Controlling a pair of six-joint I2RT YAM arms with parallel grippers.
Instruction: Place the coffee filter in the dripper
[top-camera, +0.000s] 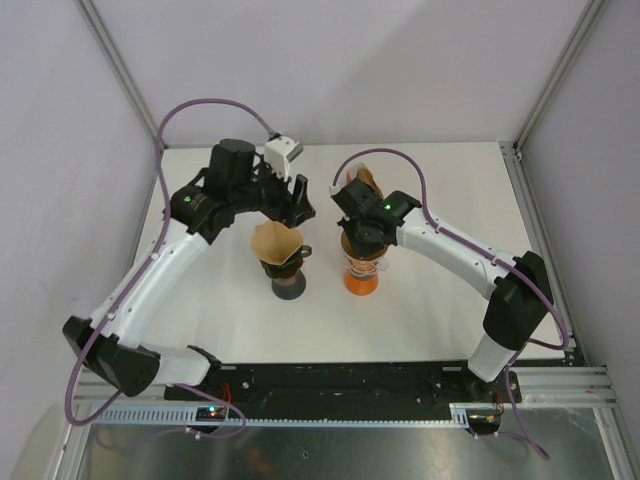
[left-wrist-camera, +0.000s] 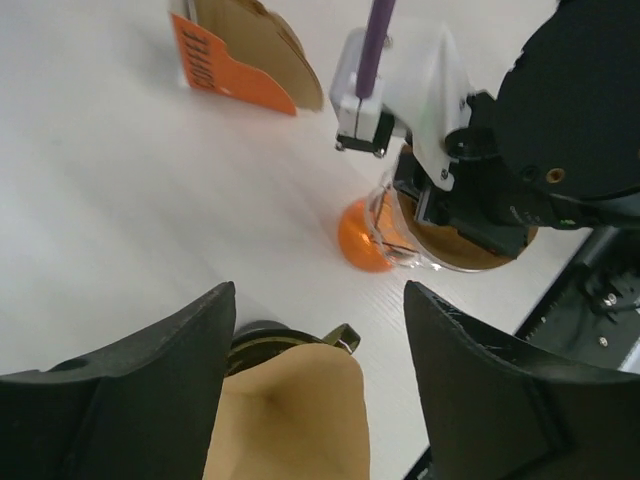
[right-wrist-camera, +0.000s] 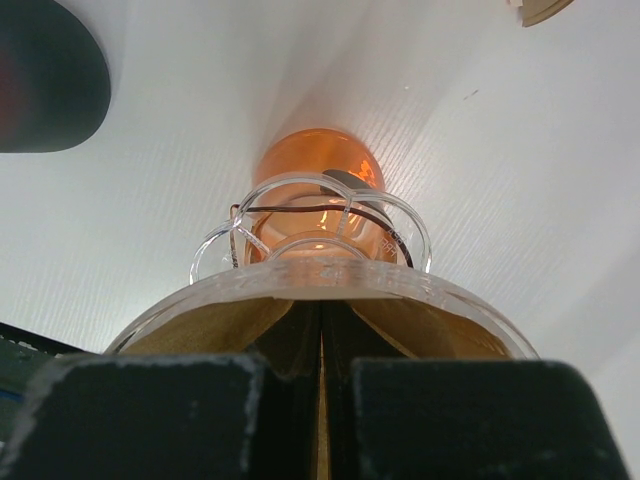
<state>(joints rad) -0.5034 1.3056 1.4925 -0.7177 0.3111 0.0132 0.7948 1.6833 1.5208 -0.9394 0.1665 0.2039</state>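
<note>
A clear glass dripper (top-camera: 363, 262) stands on an orange base (top-camera: 361, 283) at mid-table. My right gripper (top-camera: 361, 240) reaches down into it, shut on a brown coffee filter (right-wrist-camera: 215, 322) that lies against the inner wall below the glass rim (right-wrist-camera: 320, 283). A thin brown edge shows between the closed fingers (right-wrist-camera: 280, 400). A second brown filter (top-camera: 277, 242) sits in a dark dripper (top-camera: 288, 285) to the left. My left gripper (top-camera: 297, 205) is open and empty just above and behind it; in the left wrist view that filter (left-wrist-camera: 290, 420) lies between the spread fingers (left-wrist-camera: 140, 400).
An orange pack of filters (top-camera: 366, 181) stands behind the right gripper and also shows in the left wrist view (left-wrist-camera: 240, 60). The two drippers stand close side by side. A black rail (top-camera: 330, 380) runs along the table's near edge.
</note>
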